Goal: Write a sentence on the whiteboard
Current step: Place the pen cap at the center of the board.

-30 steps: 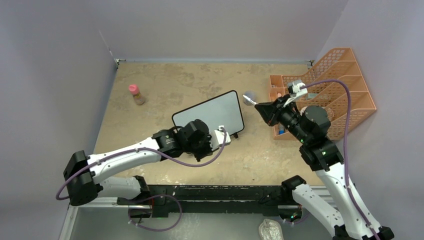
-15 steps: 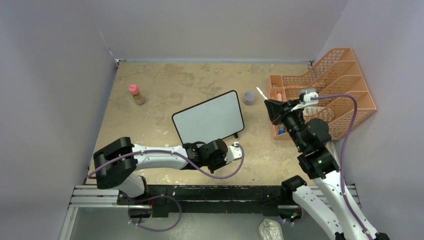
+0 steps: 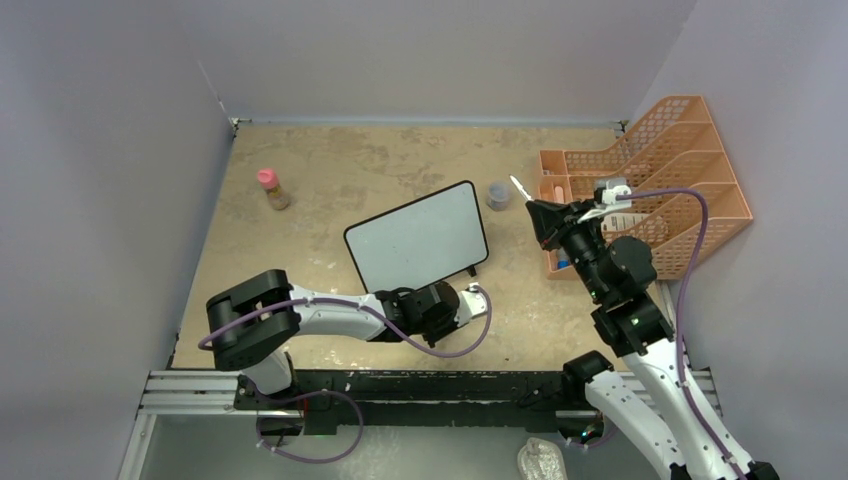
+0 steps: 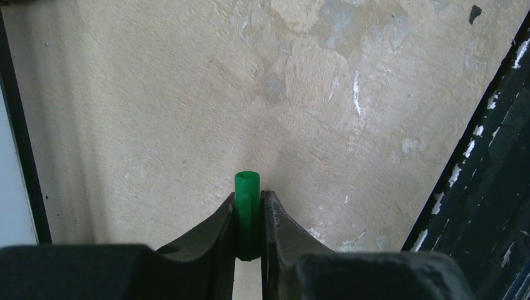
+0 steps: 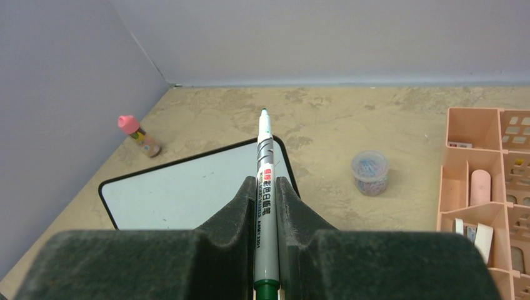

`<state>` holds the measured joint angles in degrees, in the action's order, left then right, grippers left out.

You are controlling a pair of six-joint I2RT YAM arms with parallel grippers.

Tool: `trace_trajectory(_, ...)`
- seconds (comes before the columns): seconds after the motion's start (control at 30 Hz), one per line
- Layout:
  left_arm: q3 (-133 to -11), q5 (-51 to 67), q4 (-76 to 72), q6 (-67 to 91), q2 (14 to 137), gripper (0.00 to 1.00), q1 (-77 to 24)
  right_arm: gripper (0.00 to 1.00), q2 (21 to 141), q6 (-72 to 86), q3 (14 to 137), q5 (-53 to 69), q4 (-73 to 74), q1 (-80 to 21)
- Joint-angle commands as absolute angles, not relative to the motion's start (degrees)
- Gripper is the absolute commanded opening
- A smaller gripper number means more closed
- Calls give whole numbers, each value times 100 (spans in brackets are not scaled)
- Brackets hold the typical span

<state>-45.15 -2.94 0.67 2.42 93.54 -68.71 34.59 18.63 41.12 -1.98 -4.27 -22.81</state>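
Observation:
The whiteboard lies mid-table, tilted, with a thin black frame. Its face is blank; no sentence shows on it. It also shows in the right wrist view, and its edge shows at the left of the left wrist view. My right gripper is shut on an uncapped marker, held in the air right of the board with its tip pointing away. My left gripper is shut on the green marker cap, low over the table in front of the board's near right corner.
A pink-capped bottle stands at the far left. A small clear tub of paper clips sits just right of the board. An orange desk organiser fills the right side. The black front rail runs close to my left gripper.
My left arm has drawn back from the board's near corner towards the table's front edge, cap still held. My right gripper has shifted slightly right and back with the marker.

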Motion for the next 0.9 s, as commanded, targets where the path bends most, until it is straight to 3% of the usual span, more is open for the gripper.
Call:
trace_trajectory(0.0,-4366,-283,-94,399,9435,17,-6885,0,3446,1819,4098,-122,-774,-2260)
trace_trajectory(0.43,-4320,-251,-82,622,9103,27,-6882,0,3466,1782,4144,117,-677,-2261)
trace_trajectory(0.87,-5238,-1044,1172,1195,7531,36,-6523,0,3594,1730,4219,365,-702,-2274)
